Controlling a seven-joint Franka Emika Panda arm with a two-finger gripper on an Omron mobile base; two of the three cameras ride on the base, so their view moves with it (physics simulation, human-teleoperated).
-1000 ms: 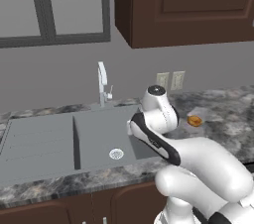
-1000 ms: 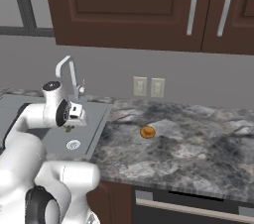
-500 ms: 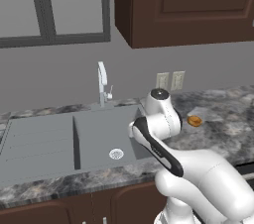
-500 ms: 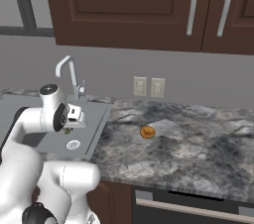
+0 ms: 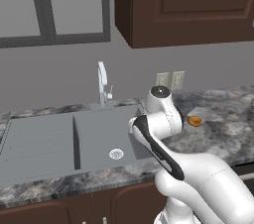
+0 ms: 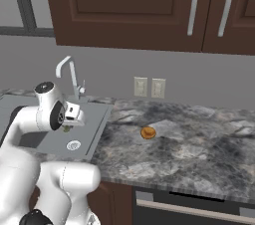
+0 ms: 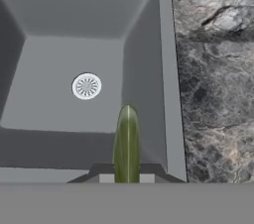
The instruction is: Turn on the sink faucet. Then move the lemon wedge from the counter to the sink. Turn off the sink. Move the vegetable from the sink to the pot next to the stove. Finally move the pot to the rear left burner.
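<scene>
Gripper [image 7: 127, 178] clamped on green vegetable [image 7: 127, 143] over sink [image 7: 166, 69] — fingertips mostly cut off.

Simulated home kitchen. Dark marbled stone counter [image 6: 189, 139] is running along a grey wall, over brown wooden base cabinets [image 5: 64, 208]. A grey single-basin sink [image 5: 44, 141] with a tall curved faucet [image 5: 102, 83] is sitting under a window [image 5: 54, 5]. Dark wood wall cabinets [image 6: 149, 7] are hanging above; outlets [image 6: 148, 87] are showing on the wall.
</scene>
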